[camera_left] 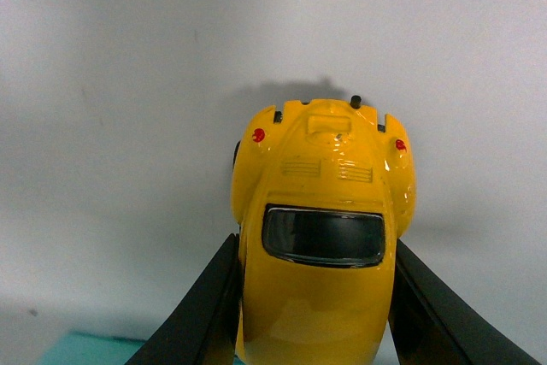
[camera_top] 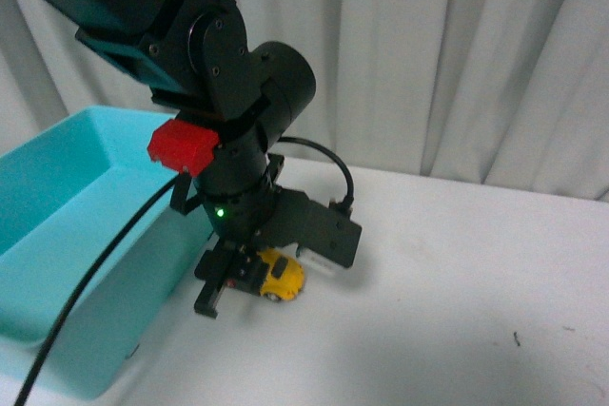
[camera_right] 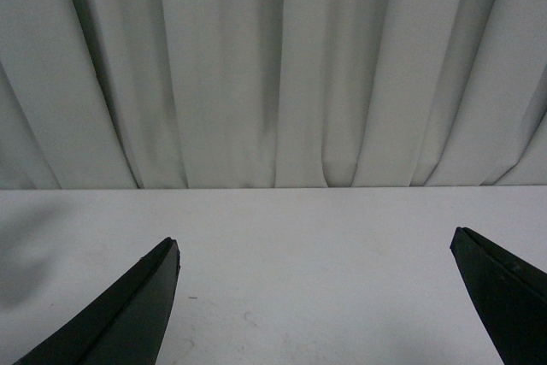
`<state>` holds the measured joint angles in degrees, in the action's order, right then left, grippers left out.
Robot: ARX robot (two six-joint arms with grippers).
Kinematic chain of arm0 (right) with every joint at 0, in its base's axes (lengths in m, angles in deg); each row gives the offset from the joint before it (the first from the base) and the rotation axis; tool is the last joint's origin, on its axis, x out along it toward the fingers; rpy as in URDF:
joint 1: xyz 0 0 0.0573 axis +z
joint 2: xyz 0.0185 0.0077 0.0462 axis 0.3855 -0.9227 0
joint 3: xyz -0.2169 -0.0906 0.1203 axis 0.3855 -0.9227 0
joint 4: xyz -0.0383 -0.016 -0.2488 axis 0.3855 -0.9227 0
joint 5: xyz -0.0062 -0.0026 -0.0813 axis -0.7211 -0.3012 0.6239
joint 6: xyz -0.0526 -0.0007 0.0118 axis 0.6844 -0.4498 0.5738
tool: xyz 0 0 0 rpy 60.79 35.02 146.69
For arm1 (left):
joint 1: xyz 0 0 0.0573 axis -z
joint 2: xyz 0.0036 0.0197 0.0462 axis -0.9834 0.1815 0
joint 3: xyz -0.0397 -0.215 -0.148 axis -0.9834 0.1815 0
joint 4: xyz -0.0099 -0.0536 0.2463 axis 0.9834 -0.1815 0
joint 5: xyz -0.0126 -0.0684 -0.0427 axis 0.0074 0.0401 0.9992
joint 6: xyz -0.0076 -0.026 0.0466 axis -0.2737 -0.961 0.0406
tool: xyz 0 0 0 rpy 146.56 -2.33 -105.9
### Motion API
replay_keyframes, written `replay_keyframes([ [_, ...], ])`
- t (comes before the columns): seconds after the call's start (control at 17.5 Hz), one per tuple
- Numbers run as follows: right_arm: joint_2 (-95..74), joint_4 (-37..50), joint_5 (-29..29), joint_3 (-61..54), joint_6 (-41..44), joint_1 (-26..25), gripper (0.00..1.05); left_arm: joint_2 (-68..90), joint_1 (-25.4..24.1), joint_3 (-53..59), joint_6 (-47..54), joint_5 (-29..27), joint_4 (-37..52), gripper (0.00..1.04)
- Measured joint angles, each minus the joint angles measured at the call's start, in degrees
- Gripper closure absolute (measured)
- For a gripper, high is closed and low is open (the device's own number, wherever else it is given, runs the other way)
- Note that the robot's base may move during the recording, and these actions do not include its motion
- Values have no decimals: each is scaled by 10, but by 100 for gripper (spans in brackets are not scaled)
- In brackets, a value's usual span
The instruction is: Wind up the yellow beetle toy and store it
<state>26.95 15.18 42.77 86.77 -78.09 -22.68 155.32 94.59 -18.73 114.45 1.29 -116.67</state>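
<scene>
The yellow beetle toy (camera_top: 282,277) rests on the white table beside the teal bin, with its wheels touching the surface. My left gripper (camera_top: 231,284) is shut on it, reaching down from the black arm above. In the left wrist view the yellow beetle toy (camera_left: 323,237) fills the middle, dark window toward the camera and red tail lights at the far end, and the black fingers (camera_left: 201,314) press on both of its sides. My right gripper (camera_right: 314,250) stands open over bare table, with nothing between its fingers; it does not show in the front view.
A teal bin (camera_top: 67,235) stands at the left of the white table (camera_top: 447,311), its near wall close to the toy. A black cable (camera_top: 95,273) hangs across the bin. Grey curtains (camera_top: 428,54) close off the back.
</scene>
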Motion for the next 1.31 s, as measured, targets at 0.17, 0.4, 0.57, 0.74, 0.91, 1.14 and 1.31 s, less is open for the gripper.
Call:
replay_keyframes([
  [0.17, 0, 0, 0, 0, 0, 0, 7, -67, 35, -19, 5, 67, -45, 64],
  [0.4, 0, 0, 0, 0, 0, 0, 7, -195, 21, -91, -78, 173, -87, 64],
  [0.57, 0, 0, 0, 0, 0, 0, 7, -262, -57, -123, -144, 186, -91, 64],
  [0.74, 0, 0, 0, 0, 0, 0, 7, -275, -139, -125, -201, 136, -83, 64],
  [0.91, 0, 0, 0, 0, 0, 0, 7, -271, -210, -93, -265, 87, -92, 64],
  [1.14, 0, 0, 0, 0, 0, 0, 7, -251, -239, -48, -334, 31, -90, 64],
  [1.31, 0, 0, 0, 0, 0, 0, 7, -208, -251, -6, -399, -7, -56, 64],
])
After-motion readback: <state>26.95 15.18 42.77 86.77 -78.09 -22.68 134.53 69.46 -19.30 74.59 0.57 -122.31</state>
